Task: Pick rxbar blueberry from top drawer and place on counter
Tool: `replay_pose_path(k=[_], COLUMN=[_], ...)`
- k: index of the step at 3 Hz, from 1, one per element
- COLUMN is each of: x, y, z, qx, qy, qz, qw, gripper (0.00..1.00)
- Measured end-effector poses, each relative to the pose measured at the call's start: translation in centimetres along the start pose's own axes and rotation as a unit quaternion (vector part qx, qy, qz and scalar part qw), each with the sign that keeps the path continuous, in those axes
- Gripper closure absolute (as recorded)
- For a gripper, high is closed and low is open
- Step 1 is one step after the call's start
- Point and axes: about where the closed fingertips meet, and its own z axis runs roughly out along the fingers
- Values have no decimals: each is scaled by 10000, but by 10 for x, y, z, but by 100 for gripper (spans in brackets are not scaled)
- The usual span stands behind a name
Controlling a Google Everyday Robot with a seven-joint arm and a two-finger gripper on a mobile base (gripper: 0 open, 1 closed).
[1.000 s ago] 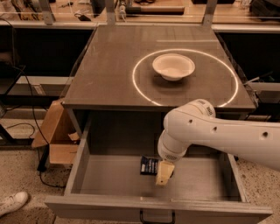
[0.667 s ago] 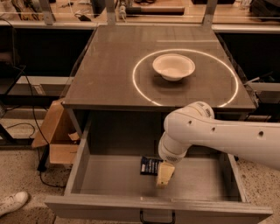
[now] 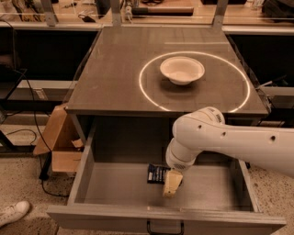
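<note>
The top drawer (image 3: 115, 189) stands pulled open below the counter (image 3: 115, 69), with its dark handle (image 3: 164, 228) at the front. The rxbar blueberry (image 3: 156, 174), a small dark blue wrapper, lies flat on the drawer floor near the middle. My white arm reaches in from the right. My gripper (image 3: 171, 183) hangs down inside the drawer at the bar's right end, touching or just over it; the arm hides part of the bar.
A white bowl (image 3: 182, 69) sits inside the bright circle (image 3: 147, 98) on the counter. A cardboard box (image 3: 59, 142) and cables lie on the floor to the left, with a white shoe (image 3: 14, 213) at the lower left. A cluttered wooden bench (image 3: 161, 9) runs behind.
</note>
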Motion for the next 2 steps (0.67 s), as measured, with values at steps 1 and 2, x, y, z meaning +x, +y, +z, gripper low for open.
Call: replay_pose_path(k=[1, 2], x=[0, 0], y=[7, 12], z=[11, 18], qx=[-95, -171], qy=[-56, -114], qz=[41, 54], qw=[9999, 9998], gripper=[0, 0])
